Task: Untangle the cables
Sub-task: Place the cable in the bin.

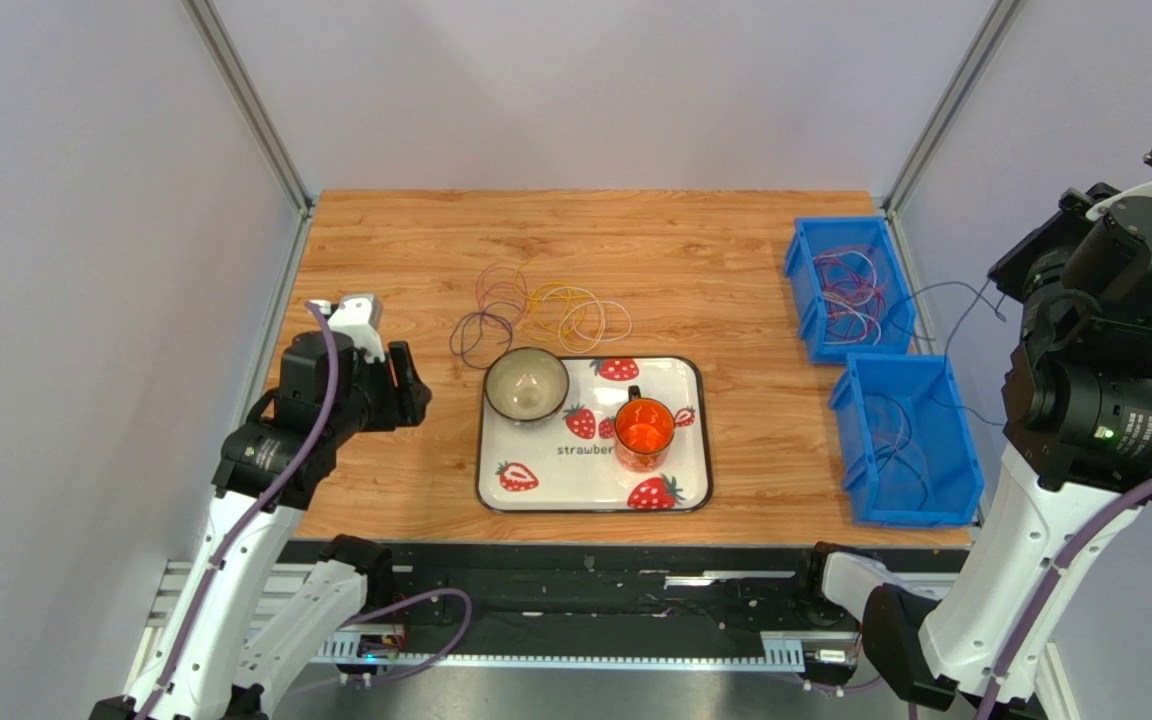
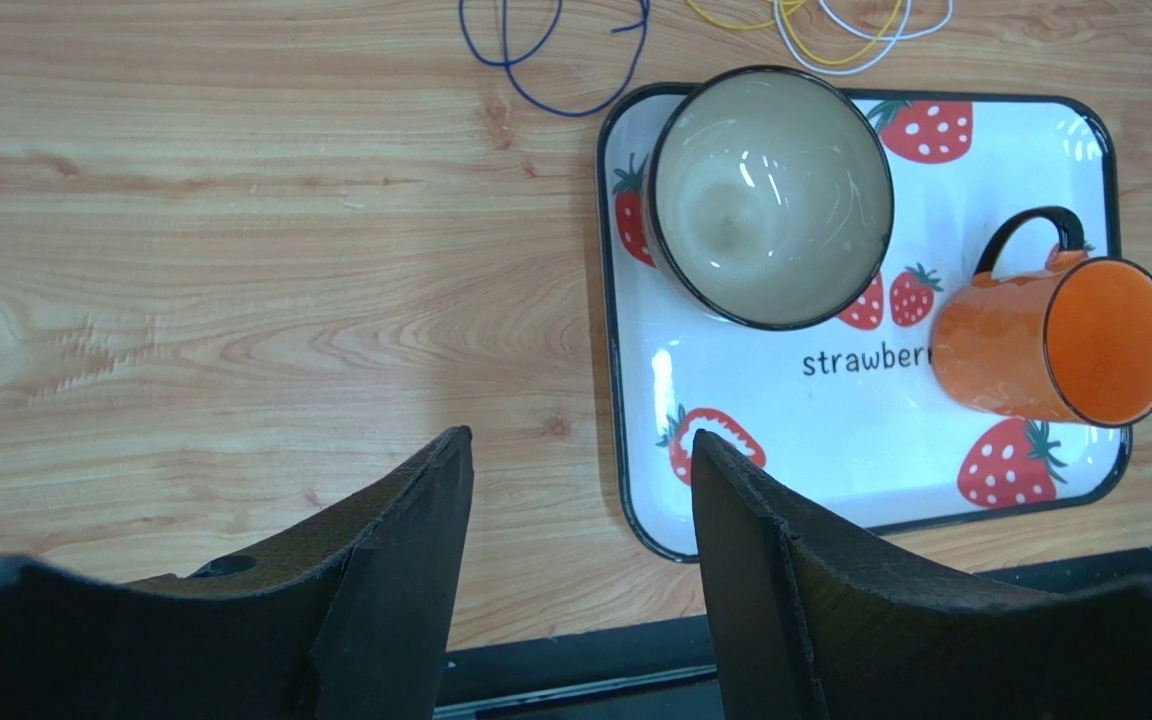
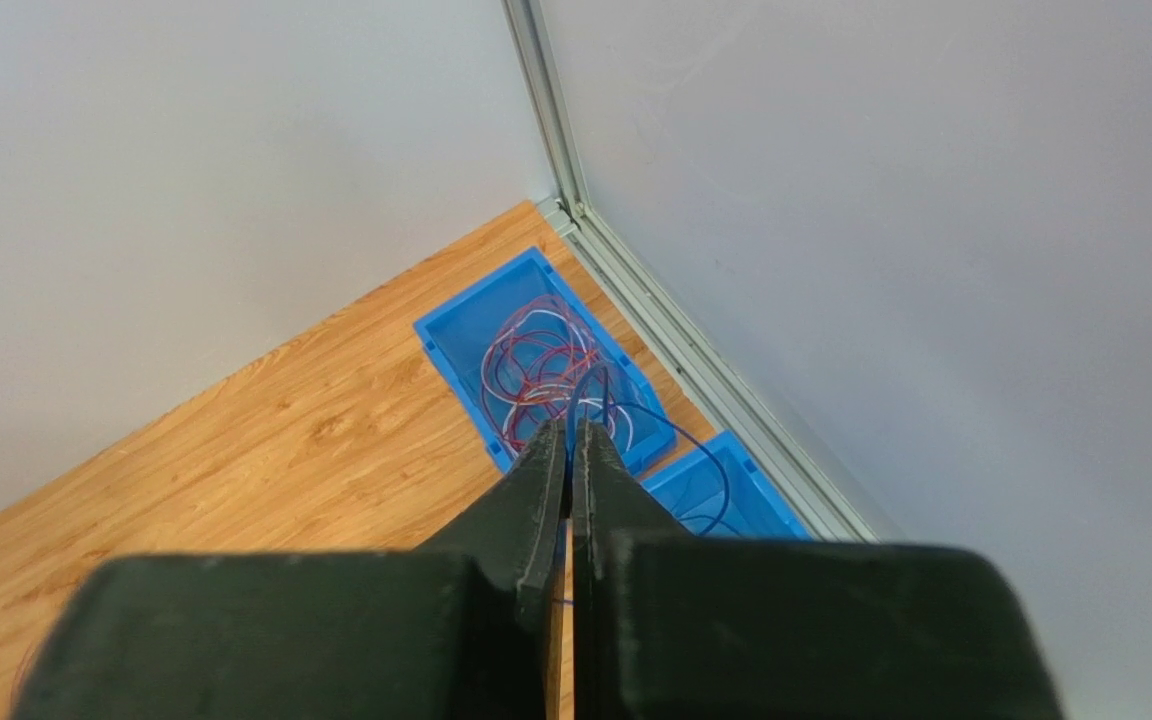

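A loose pile of thin cable loops (image 1: 537, 312), purple, orange and yellow, lies on the wood table behind the tray; its near edge shows in the left wrist view (image 2: 552, 60). More reddish and purple cables (image 1: 850, 294) fill the far blue bin (image 3: 537, 353). My right gripper (image 3: 572, 435) is raised high at the right, shut on a thin blue-purple cable (image 3: 657, 428) that trails down over the bins. My left gripper (image 2: 582, 458) is open and empty, above the table left of the tray.
A strawberry-print tray (image 1: 594, 477) holds a cream bowl (image 1: 525, 386) and an orange mug (image 1: 644, 431). Two blue bins stand at the right edge, the nearer one (image 1: 905, 438) with a few thin wires. Metal frame posts and grey walls enclose the table.
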{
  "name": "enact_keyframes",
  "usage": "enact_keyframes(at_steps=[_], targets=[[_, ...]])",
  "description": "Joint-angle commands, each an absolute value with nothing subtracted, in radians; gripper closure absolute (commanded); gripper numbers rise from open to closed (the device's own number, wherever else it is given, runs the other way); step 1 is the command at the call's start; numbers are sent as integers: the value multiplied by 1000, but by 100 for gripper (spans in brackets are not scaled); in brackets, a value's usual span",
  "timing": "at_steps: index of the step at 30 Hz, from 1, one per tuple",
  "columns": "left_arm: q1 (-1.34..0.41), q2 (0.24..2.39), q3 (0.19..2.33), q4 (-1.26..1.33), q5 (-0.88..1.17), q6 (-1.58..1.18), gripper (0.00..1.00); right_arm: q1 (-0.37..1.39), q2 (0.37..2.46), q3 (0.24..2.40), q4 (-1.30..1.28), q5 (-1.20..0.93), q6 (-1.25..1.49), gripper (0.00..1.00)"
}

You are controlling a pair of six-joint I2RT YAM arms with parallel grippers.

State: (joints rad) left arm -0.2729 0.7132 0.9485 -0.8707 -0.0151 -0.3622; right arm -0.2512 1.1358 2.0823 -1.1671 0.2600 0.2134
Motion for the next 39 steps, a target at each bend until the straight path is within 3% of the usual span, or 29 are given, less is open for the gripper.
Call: enact_keyframes(at_steps=[1, 13, 33, 39], targets=[[-268, 712, 946, -847, -34, -371, 36, -256, 1124, 1996, -1125, 285, 201, 100], [-276, 718, 945, -847, -37, -371, 37, -290, 1009, 1534, -960, 284, 232, 100], [-284, 738, 945, -847, -28, -370, 38, -402, 1031, 1339, -907, 318, 354, 100], [-284, 726, 943, -842, -26, -370, 38, -400, 1031, 1252, -833, 227, 371, 100]])
